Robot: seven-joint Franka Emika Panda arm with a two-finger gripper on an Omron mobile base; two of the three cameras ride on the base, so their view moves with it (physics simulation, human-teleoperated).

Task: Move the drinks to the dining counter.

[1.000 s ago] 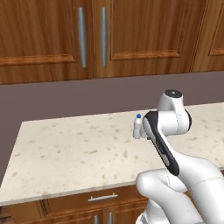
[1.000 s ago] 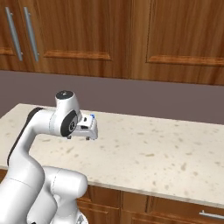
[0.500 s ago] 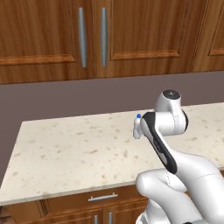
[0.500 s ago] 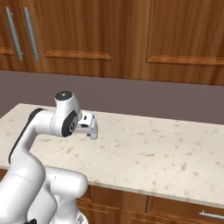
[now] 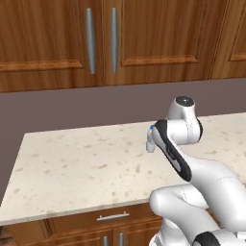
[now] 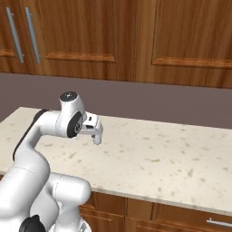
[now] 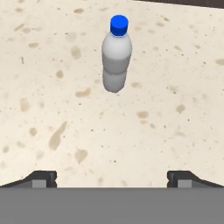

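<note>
A small clear water bottle (image 7: pixel 116 54) with a blue cap stands upright on a pale speckled stone counter (image 7: pixel 52 109). It is ahead of my gripper (image 7: pixel 112 177) and apart from it. The jaws are open wide with nothing between the dark fingertips (image 7: pixel 41 177). In the left base view the bottle (image 5: pixel 150 143) peeks out just left of my forearm. The right base view has the gripper (image 6: pixel 95 135) hovering low over the counter, pointing down. The dining counter is out of view.
The counter (image 5: pixel 72 163) has wooden drawers (image 5: pixel 110 218) below its front edge and a dark backsplash (image 5: pixel 72 108) behind it. Wooden wall cabinets (image 6: pixel 136 36) with metal handles hang above. The counter's left end (image 5: pixel 19 158) drops off to the floor.
The arm has edged slightly forward. The jaws stayed open and the bottle has not moved.
</note>
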